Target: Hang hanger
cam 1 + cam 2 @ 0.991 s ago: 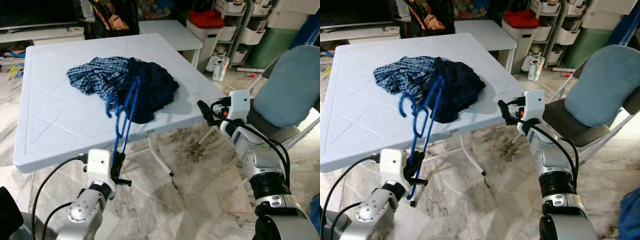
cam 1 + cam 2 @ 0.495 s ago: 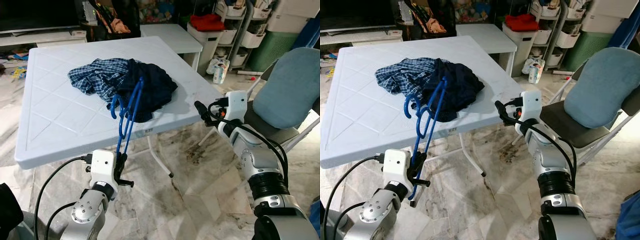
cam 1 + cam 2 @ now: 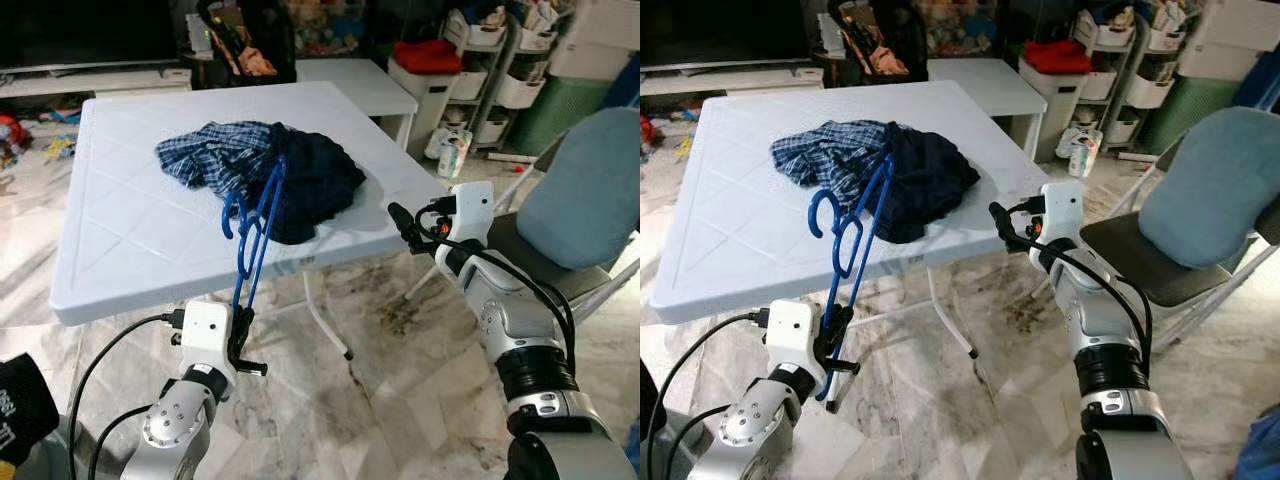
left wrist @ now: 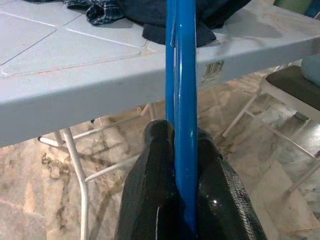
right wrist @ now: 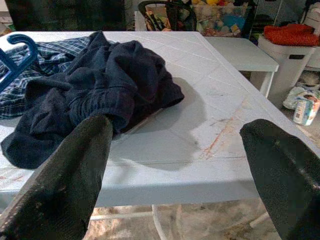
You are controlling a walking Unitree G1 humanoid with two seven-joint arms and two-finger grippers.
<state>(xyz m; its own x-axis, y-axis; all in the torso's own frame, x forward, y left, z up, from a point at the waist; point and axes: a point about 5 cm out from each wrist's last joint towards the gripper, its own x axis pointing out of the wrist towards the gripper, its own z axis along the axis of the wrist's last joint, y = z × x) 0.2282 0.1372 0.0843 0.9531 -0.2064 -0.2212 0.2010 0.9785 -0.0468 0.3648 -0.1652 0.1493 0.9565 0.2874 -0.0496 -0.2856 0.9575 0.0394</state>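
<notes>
A blue plastic hanger is held up in front of the white table [image 3: 120, 240], its hook near the clothes. My left gripper [image 3: 240, 335] is shut on its lower bar, below the table's front edge; the blue hanger runs between its fingers [image 4: 155, 190]. A pile of clothes lies on the table: a blue plaid shirt [image 3: 215, 160] and a dark navy garment [image 3: 315, 180]. My right gripper [image 3: 400, 220] is open, held in the air at the table's front right corner, pointing at the navy garment [image 5: 105, 90], nothing between its fingers [image 5: 65, 175].
A folding chair with a pale blue back [image 3: 575, 190] stands close on the right. A second white table [image 3: 350, 80], storage shelves with bins [image 3: 500, 70] and a red item [image 3: 430, 55] lie behind. The floor is marble tile [image 3: 400, 380]. Toys litter the far left.
The camera has backed off slightly, so the table sits further away. My left gripper still holds the hanger, and the right gripper has kept its open pose.
</notes>
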